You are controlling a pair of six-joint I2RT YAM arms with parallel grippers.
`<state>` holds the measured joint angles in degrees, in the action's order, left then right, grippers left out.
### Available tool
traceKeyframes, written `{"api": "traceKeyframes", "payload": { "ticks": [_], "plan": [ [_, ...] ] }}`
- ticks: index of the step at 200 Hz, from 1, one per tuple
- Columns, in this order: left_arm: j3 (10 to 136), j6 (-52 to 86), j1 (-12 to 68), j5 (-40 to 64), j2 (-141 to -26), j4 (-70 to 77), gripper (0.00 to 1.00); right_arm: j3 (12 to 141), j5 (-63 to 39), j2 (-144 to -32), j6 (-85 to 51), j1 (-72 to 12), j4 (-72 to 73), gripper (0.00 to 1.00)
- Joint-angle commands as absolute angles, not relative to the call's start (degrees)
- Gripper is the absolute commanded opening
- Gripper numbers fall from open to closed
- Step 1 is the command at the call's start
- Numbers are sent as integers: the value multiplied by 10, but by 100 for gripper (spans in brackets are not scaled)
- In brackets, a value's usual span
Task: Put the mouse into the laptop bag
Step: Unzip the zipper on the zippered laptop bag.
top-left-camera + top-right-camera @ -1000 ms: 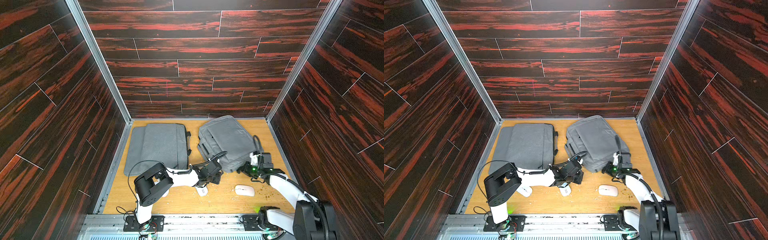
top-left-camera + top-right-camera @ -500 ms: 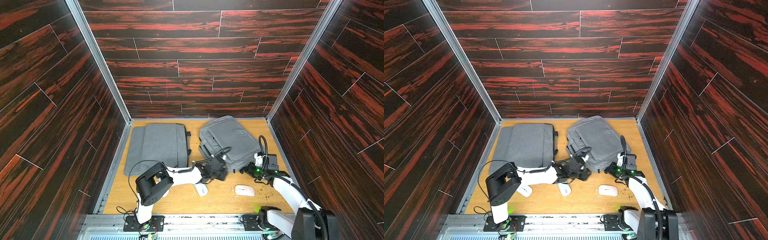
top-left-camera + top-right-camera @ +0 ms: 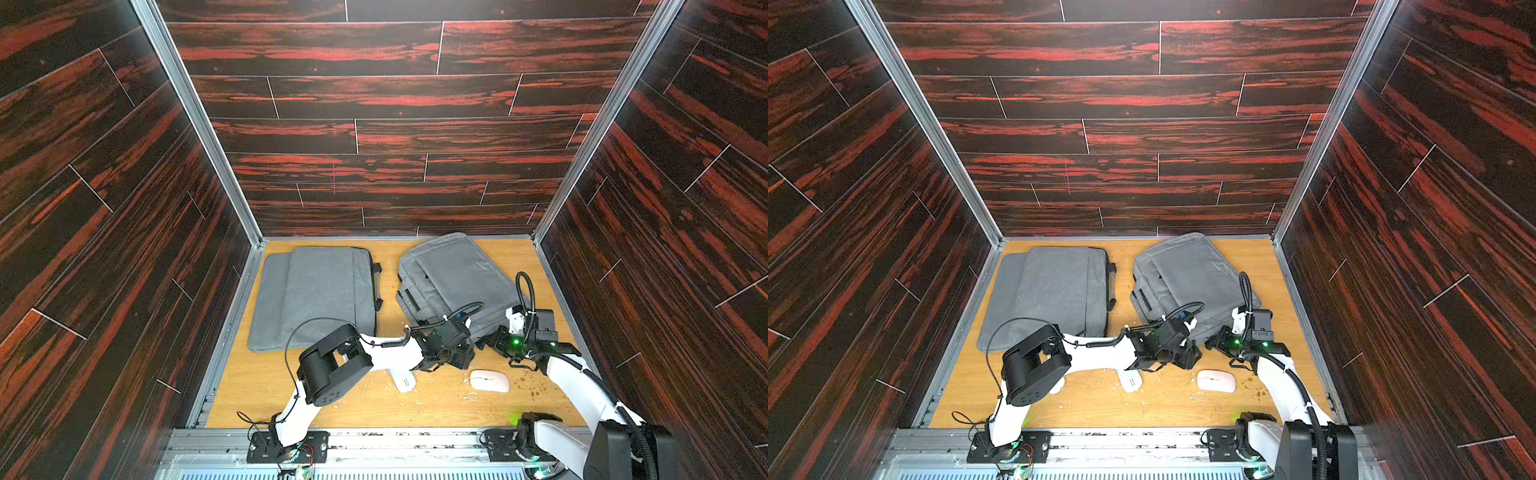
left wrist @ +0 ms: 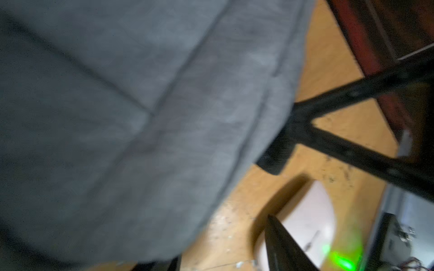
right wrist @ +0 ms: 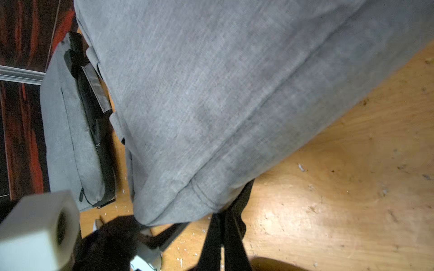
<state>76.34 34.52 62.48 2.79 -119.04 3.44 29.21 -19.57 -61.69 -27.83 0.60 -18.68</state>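
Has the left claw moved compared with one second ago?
Yes. The left claw has shifted toward the robot's right, nearer to the rightmost white mouse, which stayed in place on the table.

Both top views come through bright and even, lit from above. The desk [image 3: 440, 409] glows warm, the dark walls [image 3: 374, 104] carry a dull red sheen, and their seams slant towards the edges. Shadows on the wood are short and soft. My left wrist feed is smeared: the laptop bag [image 4: 141, 117] looks streaky, and the mouse [image 4: 310, 218] is a white blur beside a green flare [image 4: 340, 260]. My right wrist feed is sharper, with a pale glare patch on the wood and soft shadow beside the bag.
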Motion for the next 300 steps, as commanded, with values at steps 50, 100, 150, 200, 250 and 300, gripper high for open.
{"api": "traceKeyframes", "payload": {
  "ticks": [50,100,150,200,250,300],
  "plan": [
    [826,335,618,11,-1228,31,60,313,-225,-588,-281,2,-202,0],
    [851,340,614,2,-1246,35,53,306,-242,-581,-291,1,-198,0],
    [861,352,604,-8,-1235,33,26,281,-257,-579,-308,-11,-181,0],
    [820,355,603,-24,-1196,21,0,293,-218,-593,-287,-11,-196,0],
    [709,371,595,-39,-1135,28,0,314,-193,-632,-265,28,-184,0],
    [637,390,583,-42,-1120,51,0,329,-223,-653,-254,91,-178,0]
  ]
}}
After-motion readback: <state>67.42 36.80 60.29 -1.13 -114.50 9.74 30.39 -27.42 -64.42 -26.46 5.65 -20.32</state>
